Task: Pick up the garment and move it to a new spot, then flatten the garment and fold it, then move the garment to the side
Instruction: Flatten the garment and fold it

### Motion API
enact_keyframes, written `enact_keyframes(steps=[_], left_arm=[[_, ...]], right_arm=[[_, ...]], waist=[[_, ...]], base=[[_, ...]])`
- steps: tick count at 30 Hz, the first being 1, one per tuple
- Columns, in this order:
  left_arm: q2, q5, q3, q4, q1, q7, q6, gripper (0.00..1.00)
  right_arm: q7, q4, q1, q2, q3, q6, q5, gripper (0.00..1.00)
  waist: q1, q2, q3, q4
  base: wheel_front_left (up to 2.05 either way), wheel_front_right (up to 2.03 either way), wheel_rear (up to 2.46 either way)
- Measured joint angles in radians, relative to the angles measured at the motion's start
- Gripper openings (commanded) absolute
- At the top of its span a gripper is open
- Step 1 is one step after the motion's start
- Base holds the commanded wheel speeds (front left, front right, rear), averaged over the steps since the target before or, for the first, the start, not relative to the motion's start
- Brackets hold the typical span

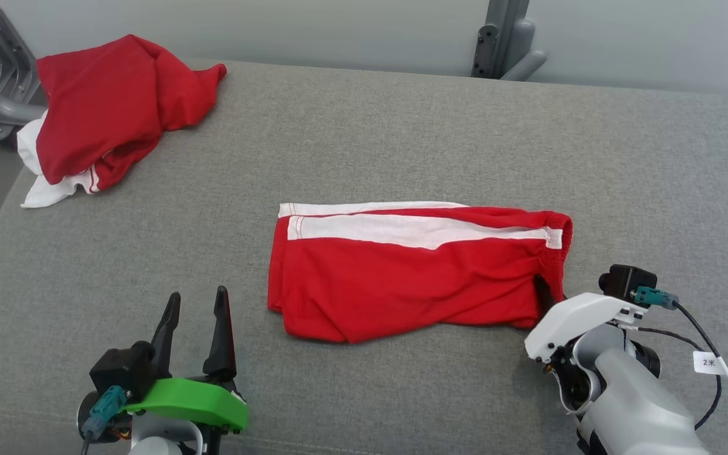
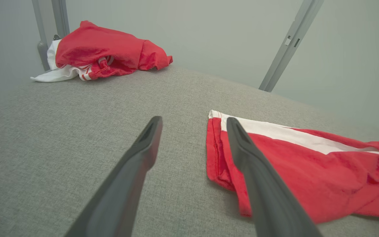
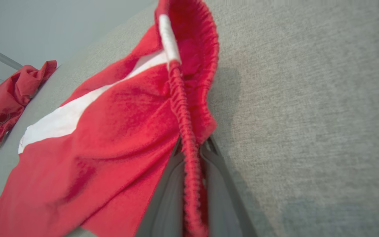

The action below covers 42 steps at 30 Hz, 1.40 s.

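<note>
Now your right gripper (image 3: 192,144) pinches the waistband (image 3: 206,49) of the red shorts (image 1: 402,278), folded mid grey cushion (image 1: 402,126); from the head one fingertip shows against the red cloth, the other is hidden by it. Your left gripper (image 1: 198,296) gapes wide, empty.

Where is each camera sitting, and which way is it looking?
Head view: on the robot's head, looking down at the red shorts on the gray cushion; left tool and right tool show at the bottom.
Left wrist view: on the left arm, looking along its open fingers across the cushion toward the clothes pile.
Right wrist view: on the right arm, looking along its fingers, shut on the shorts' waistband.
Shared: all three show the shorts and the pile.
</note>
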Motion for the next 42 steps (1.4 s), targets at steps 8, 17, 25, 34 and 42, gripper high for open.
enact_keyframes(steps=[8, 17, 25, 34, 42], left_arm=[[-0.003, 0.006, -0.007, -0.004, 0.000, 0.000, -0.008, 1.00], [-0.004, -0.012, -0.050, -0.008, -0.001, 0.000, -0.011, 1.00], [-0.004, -0.038, -0.072, -0.010, -0.006, 0.000, -0.007, 1.00], [-0.004, -0.048, -0.090, -0.010, -0.006, 0.000, -0.006, 1.00], [-0.004, -0.061, -0.111, -0.019, -0.011, 0.000, -0.005, 1.00]], right_arm=[[0.058, -0.082, 0.013, -0.086, 0.007, 0.000, 0.053, 0.00], [0.146, -0.148, 0.058, -0.222, -0.052, 0.000, 0.065, 0.00], [0.194, -0.246, 0.071, -0.193, -0.067, 0.000, 0.056, 0.00], [0.266, -0.473, 0.121, -0.135, -0.038, -0.001, 0.026, 0.00], [0.340, -0.569, 0.135, -0.052, -0.016, -0.001, -0.035, 0.00]], waist=[[0.0000, 0.0000, -0.013, -0.043], [0.0000, 0.0000, -0.019, -0.101], [0.0000, 0.0001, -0.018, -0.103], [0.0000, 0.0000, -0.026, -0.071], [0.0000, 0.0000, -0.024, -0.038]], base=[[0.00, 0.00, 0.00], [0.00, 0.00, 0.00], [0.00, 0.00, 0.00], [0.00, 0.00, 0.00], [0.00, 0.00, 0.00]])
